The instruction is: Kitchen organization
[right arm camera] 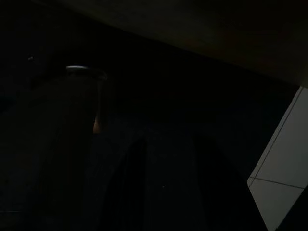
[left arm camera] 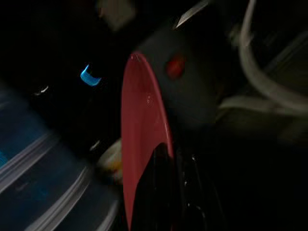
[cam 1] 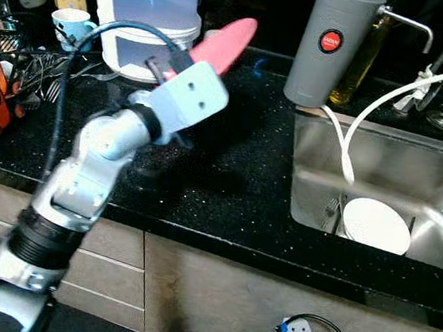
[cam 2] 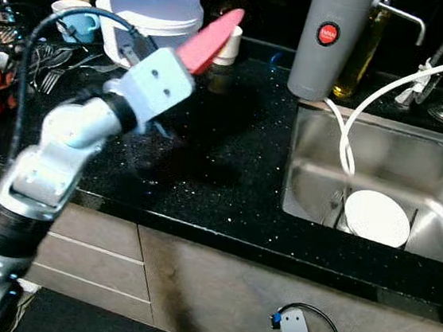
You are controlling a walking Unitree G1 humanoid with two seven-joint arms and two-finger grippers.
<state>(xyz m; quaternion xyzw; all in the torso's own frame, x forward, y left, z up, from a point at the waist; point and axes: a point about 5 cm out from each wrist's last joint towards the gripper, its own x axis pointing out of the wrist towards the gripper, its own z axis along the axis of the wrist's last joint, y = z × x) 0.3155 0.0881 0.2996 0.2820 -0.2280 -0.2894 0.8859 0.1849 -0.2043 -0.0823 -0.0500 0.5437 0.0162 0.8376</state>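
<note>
Because the left gripper [cam 1: 187, 62] pinches only the pink plate's [cam 1: 224, 43] edge at upper centre, it could slip onto the worktop [cam 1: 229, 167].

Legible text: "JAPAN" on the grey canister's sticker.

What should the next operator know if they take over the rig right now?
Left gripper: shut on the red plate, held on edge in the air above the black countertop, in front of the white container.
Right gripper: wrist view too dark to judge; arm looks idle.
Sink: white plate lying in the basin, white hose hanging in. Grey canister stands at the sink's edge.
Done: red plate picked up.
Left: put it down; destination not evident.
</note>
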